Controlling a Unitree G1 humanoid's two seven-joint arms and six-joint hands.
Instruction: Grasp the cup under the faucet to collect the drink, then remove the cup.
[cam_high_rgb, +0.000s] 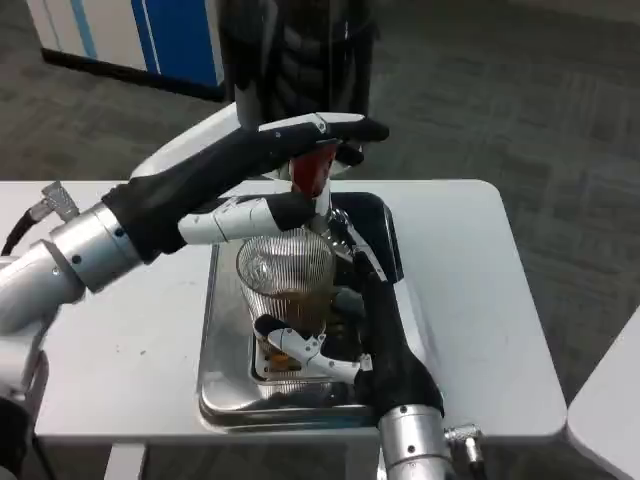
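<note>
My right hand (335, 340) is still open around the cup (285, 285), fingers curled round its near side low down and more running up its right flank, about to close on the clear ribbed glass where it stands in the steel tray (222, 370). The cup sits right below the faucet (313, 175), the red spout hanging over its open mouth, which I judge is the whole reason I am set to grip low: the rim stays free for the drink to drop in. Up at the faucet, my left hand (275, 175) reaches in from the left of the cup, long fingers stretched across the top of the tap and the thumb tucked beneath beside the spout, so it looks as if I am pressing the lever rather than gripping anything; whether the fingers truly clamp it I cannot tell from here. Inside the cup there is a brownish drink, sitting in the lower part, with the upper part of the glass clear, so by my reckoning the fill is under way but not finished. The tray lies under the cup to catch drips, and it rests on the white table (480, 300) in front of the dark dispenser (295, 50) behind the faucet. Next, I reckon, comes closing my right hand, letting the lever go, then lifting the cup straight back toward me, level, since liquid this high will slosh if I tilt.
</note>
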